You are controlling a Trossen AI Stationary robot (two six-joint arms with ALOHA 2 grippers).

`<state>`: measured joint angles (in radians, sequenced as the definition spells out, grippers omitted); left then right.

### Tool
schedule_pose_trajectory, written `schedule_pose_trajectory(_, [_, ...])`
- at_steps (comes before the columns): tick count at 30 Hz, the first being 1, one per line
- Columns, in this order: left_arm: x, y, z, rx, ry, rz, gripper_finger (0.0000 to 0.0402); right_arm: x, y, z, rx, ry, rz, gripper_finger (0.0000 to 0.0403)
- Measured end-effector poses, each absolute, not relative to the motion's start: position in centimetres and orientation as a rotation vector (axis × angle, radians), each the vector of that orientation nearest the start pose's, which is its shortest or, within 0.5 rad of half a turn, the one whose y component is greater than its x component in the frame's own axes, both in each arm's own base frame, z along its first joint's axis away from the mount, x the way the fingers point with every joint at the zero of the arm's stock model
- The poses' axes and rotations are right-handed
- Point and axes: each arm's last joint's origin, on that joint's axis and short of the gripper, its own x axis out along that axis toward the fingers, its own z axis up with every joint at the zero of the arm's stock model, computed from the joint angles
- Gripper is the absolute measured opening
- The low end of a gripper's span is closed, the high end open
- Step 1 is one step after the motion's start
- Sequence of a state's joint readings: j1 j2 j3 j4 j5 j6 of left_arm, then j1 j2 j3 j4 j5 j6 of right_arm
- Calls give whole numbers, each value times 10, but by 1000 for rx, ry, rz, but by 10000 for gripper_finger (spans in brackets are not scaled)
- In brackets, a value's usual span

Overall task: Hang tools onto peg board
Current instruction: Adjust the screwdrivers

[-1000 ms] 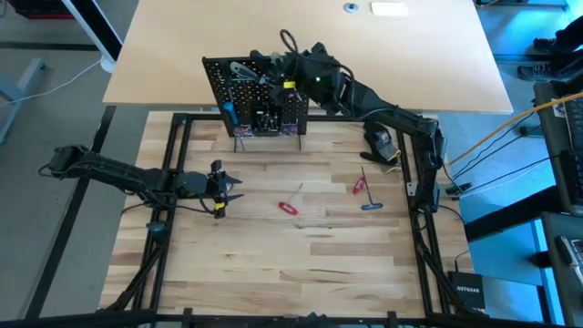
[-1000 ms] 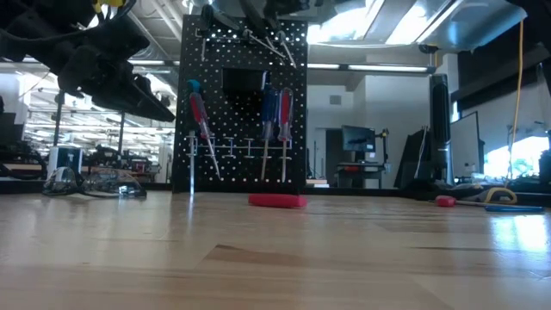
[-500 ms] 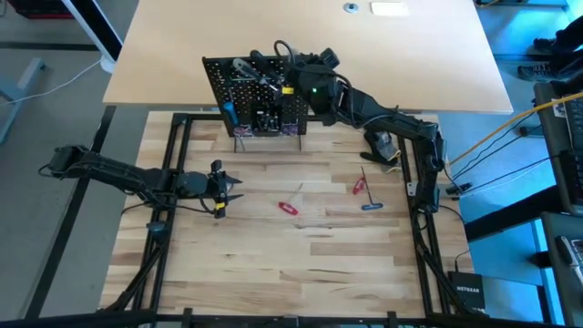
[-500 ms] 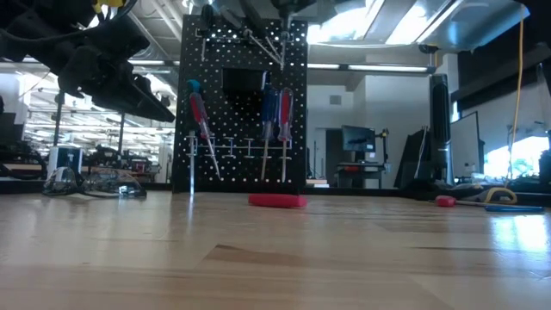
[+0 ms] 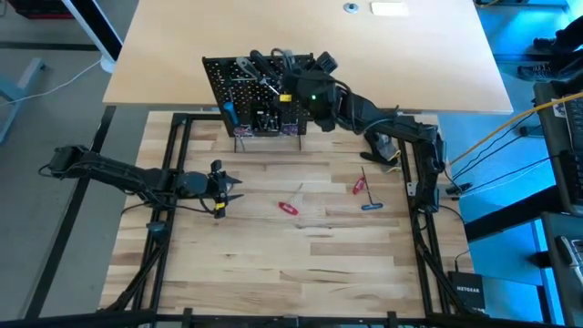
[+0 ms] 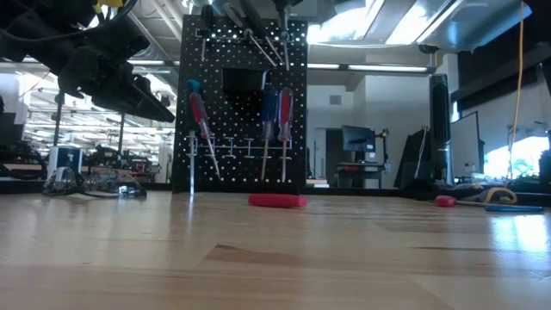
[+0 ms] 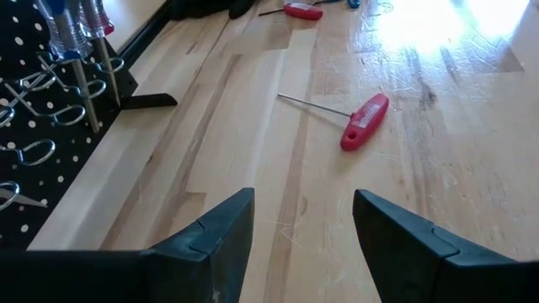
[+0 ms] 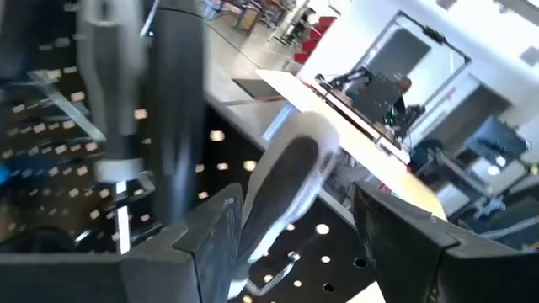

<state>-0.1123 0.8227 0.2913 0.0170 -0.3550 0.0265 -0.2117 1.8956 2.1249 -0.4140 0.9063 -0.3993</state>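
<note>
The black peg board (image 5: 244, 102) stands at the table's far side, with red and blue screwdrivers (image 6: 275, 112) hanging on its hooks. My right gripper (image 5: 291, 80) is above the board's top edge, open. A pale grey tool handle (image 8: 286, 181) stands between its fingers, close to one of them. My left gripper (image 5: 235, 188) hovers open and empty over the table's left half, and also shows in the left wrist view (image 7: 303, 206). A red-handled key (image 5: 288, 208) lies flat on the table in the middle. A second red one (image 5: 359, 186) and a blue one (image 5: 372, 206) lie to its right. My right gripper has its open fingers on either side of the grey handle (image 8: 274, 210), near the peg board's top. The handle lies close against one finger (image 8: 215, 236). I cannot tell whether it touches that finger.
A dark rounded lump (image 5: 380, 144) lies near the table's right edge. A black frame (image 5: 173, 164) runs around the wooden tabletop. The red key also shows in the left wrist view (image 7: 364, 122). The table's near half is bare wood.
My right gripper has gone a little toward the table's right along the peg board's top edge. In the low view, a silver shaft at the board's top has swung from slanting to nearly upright.
</note>
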Motion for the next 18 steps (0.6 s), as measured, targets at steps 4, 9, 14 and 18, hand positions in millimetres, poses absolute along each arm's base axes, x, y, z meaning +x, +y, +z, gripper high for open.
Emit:
schedule_pose_trajectory(4, [165, -8, 178, 145, 505, 231, 193, 401, -89, 458, -464, 401, -1040, 225])
schedule_pose_trajectory(9, [165, -8, 178, 144, 503, 231, 193, 405, -75, 459, -461, 363, -959, 225])
schedule_pose_trajectory(14, [165, -8, 178, 140, 500, 232, 193, 415, -79, 452, -401, 267, -828, 225])
schedule_pose_trajectory(18, [165, -8, 178, 140, 500, 232, 193, 424, -93, 447, -385, 199, -828, 225])
